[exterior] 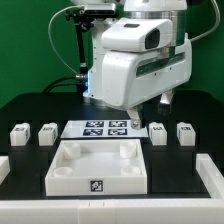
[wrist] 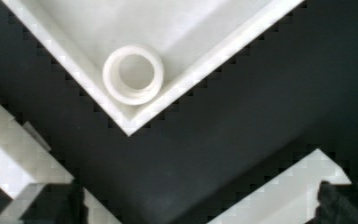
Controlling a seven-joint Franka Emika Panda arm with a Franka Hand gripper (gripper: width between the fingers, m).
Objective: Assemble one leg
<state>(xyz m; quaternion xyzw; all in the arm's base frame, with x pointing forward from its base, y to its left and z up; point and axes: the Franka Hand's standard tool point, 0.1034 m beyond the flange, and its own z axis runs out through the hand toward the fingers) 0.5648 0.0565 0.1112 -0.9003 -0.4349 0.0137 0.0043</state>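
Several legs stand in a row behind the large flat white square piece (exterior: 95, 170): two on the exterior view's left (exterior: 18, 133) (exterior: 47, 131) and two on its right (exterior: 157, 131) (exterior: 185, 131). Each is a small white block with a tag. My gripper (exterior: 140, 112) hangs above the table near the square piece's front right corner, apart from every leg. In the wrist view the gripper (wrist: 197, 205) is open and empty, with a dark fingertip (wrist: 51, 205) at each side. A corner of the square piece (wrist: 211, 40) with its round socket (wrist: 133, 75) lies below. No leg shows in the wrist view.
The marker board (exterior: 105, 128) lies flat between the two pairs of legs, just behind the square piece. White rails (exterior: 212, 175) run along the black table's edges. The arm's big white body hides the back middle of the table.
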